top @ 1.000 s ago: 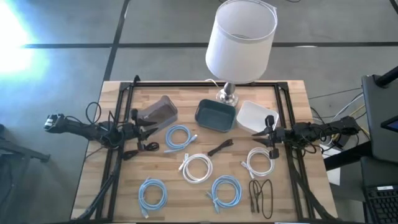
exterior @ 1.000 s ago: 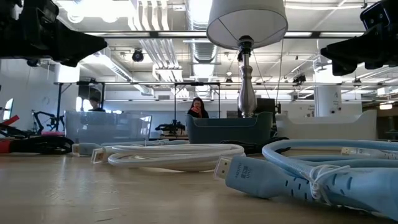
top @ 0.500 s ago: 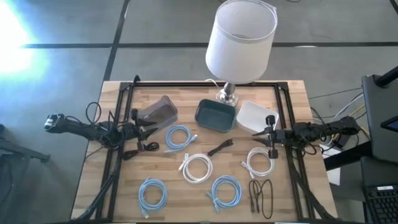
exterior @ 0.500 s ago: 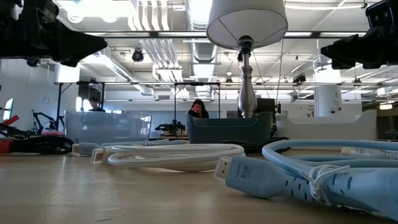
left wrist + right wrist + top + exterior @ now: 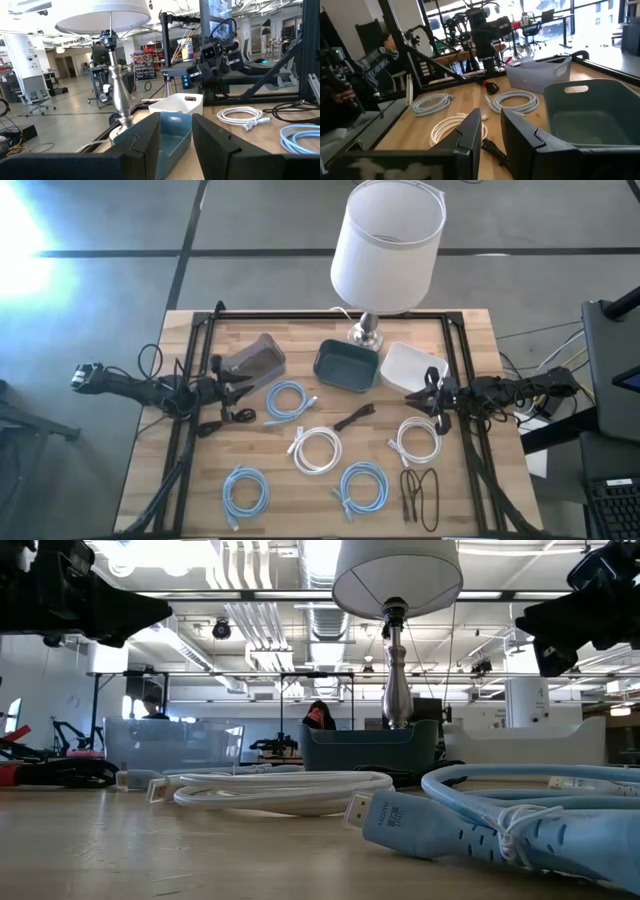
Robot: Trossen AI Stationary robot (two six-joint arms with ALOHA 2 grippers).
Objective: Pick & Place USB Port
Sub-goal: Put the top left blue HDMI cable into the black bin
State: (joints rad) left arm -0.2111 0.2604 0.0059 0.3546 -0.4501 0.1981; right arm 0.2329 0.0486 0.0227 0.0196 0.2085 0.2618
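Coiled cables [image 5: 316, 448] are lying all over the wooden table [image 5: 300, 505]. Right gripper [image 5: 412, 397] is hovering by the white bin [image 5: 404, 366], fingers narrowly apart, holding nothing. Left gripper [image 5: 245, 387] is waiting near the clear bin [image 5: 254, 357], also slightly open.

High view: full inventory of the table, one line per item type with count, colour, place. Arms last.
lamp: 1, white shade, metal base, far edge middle
bins: 3; clear far left, teal centre, white right of teal
light blue cables: 3; by clear bin, near left, near middle
white cables: 2; centre, right
black cables: 3; centre, near right, left
left gripper: open, left side by clear bin
right gripper: open, right side, near white bin
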